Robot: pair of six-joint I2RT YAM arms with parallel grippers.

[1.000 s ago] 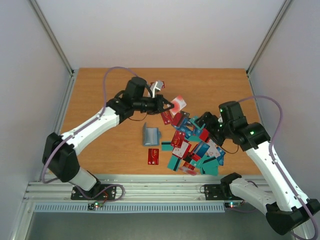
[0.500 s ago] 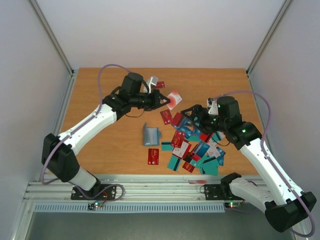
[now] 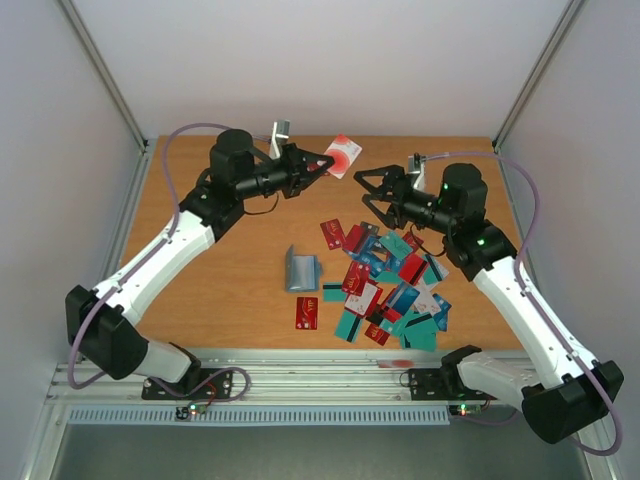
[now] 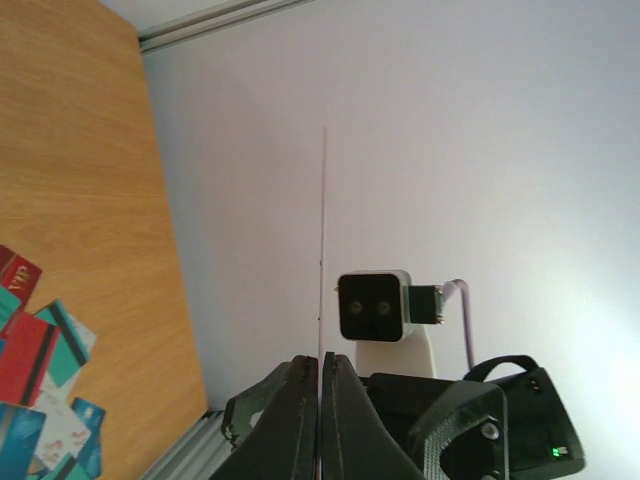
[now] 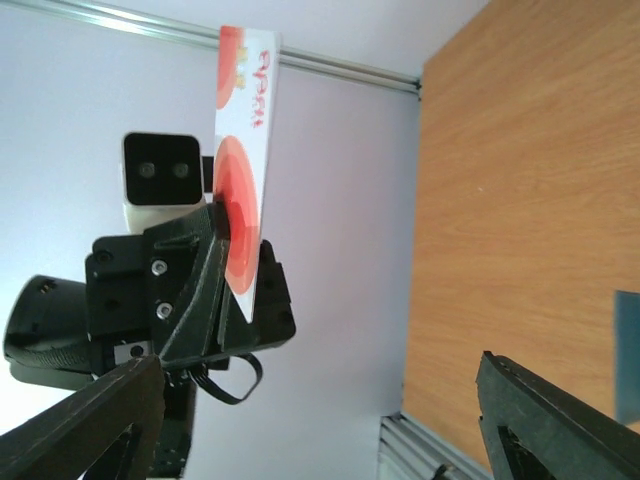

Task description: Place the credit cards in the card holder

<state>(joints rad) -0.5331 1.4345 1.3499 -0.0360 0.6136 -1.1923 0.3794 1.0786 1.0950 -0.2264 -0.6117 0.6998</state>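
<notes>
My left gripper [image 3: 320, 163] is shut on a white card with red circles [image 3: 344, 155], held high above the far middle of the table. In the left wrist view the card [image 4: 322, 250] shows edge-on between the closed fingers [image 4: 300, 420]. In the right wrist view the same card [image 5: 245, 180] faces the camera. My right gripper [image 3: 368, 188] is open and empty, raised, facing the left gripper just right of the card. The grey-blue card holder [image 3: 301, 268] lies half open on the table below. A heap of red, teal and white credit cards [image 3: 385, 290] lies to its right.
One red card [image 3: 307, 314] lies alone near the front edge, below the holder. Another red card [image 3: 332, 233] lies at the heap's far left edge. Walls and metal frame rails [image 3: 105, 75] close in the wooden table [image 3: 200, 290].
My left gripper has lifted the white and red card up and back, away from the heap. My right gripper has risen from the heap and swung left towards the card.
</notes>
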